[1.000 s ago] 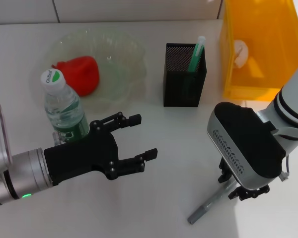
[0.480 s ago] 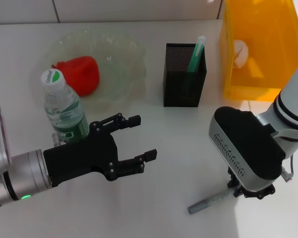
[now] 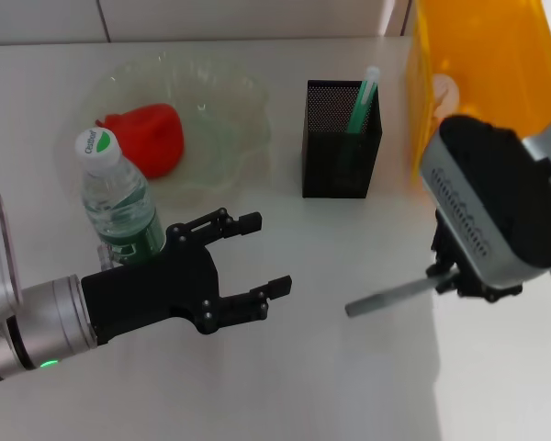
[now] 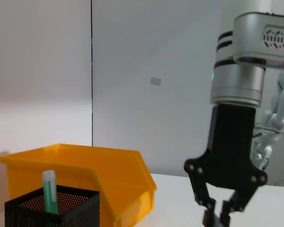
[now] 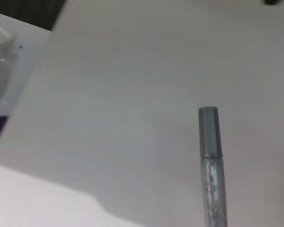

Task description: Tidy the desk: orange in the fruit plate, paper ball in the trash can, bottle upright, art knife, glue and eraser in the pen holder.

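right gripper (image 3: 452,276) risen, grey art knife (image 3: 390,296) lifted

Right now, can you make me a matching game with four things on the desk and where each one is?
Things:
1. orange
2. bottle
3. green stick
4. grey stick

Places:
A. held in the right claw
B. standing in the black holder
C. lying in the green plate
D. upright beside the open left claw

Pairs: 1-C, 2-D, 3-B, 4-A
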Motion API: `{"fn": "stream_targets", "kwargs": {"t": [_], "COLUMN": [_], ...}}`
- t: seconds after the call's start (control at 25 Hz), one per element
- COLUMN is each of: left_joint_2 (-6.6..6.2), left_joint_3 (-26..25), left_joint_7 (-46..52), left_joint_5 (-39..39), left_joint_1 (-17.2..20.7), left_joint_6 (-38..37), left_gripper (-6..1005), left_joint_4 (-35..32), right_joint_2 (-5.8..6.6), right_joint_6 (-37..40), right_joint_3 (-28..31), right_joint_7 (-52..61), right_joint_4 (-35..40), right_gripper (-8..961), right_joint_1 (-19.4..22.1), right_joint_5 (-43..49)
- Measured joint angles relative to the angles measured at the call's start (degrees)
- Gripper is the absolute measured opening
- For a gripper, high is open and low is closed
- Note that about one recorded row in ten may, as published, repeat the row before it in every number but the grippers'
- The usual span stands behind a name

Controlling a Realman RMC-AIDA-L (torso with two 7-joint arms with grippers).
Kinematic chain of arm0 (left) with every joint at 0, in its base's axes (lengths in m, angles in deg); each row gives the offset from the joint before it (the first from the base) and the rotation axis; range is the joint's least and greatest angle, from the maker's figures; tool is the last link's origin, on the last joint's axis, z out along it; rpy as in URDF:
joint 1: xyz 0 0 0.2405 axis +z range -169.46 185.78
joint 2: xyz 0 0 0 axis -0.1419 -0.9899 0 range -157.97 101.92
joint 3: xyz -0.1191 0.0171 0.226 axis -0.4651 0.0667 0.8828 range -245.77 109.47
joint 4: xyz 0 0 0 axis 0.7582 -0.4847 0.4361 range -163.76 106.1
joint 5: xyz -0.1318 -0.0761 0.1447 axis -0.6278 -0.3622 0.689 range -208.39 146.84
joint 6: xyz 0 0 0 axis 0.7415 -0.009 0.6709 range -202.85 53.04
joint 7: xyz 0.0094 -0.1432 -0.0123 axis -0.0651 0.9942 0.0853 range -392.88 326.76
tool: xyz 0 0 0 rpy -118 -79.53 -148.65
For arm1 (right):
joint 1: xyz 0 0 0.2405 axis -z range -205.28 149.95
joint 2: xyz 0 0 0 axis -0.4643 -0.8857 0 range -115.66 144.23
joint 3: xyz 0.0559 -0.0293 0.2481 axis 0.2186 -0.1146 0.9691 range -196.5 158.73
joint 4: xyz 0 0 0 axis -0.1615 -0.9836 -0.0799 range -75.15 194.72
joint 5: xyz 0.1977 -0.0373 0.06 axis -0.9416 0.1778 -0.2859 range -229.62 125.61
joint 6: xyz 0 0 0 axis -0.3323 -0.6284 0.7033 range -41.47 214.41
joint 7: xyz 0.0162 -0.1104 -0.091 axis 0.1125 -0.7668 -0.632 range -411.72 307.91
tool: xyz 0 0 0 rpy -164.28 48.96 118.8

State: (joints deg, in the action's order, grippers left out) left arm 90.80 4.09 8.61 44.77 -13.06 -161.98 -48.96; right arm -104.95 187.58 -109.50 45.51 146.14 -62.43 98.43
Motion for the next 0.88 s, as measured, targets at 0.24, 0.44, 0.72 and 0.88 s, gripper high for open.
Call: {"fn": "stream_targets", "kwargs": {"t": [0.24,0.44,0.72,0.88], "left_joint_2": [0.02,0.16,0.27,0.32], "left_joint_3": [0.00,0.00,0.00,0.00], "left_joint_7": [-0.15,-0.18,-0.19,-0.19], "left_joint_5": [-0.30,-0.32,-0.32,-0.36], "left_joint_1": [-0.35,-0.61,-0.74,-0.74], "left_joint_6": [-0.04,-0.22,-0.74,-0.81], "left_gripper": [802,802,802,802], "left_joint_4": [0.00,-0.61,-0.76,-0.80], "right_joint_2": [0.05,0.05,-0.06,0.11], "right_joint_6": [-2.99,-11.60,-17.90,-17.86], "right_joint_3": [7.37,8.02,2.76,1.65], "right_joint_7": [-2.45,-4.46,-6.85,-9.77], "right_joint_4": [12.44,16.57,13.76,12.33], "right_gripper": [134,135,136,136], "right_joint_1": [-0.06,-1.02,-2.64,-4.31], "right_joint_5": [6.75,13.29,16.78,16.94]}}
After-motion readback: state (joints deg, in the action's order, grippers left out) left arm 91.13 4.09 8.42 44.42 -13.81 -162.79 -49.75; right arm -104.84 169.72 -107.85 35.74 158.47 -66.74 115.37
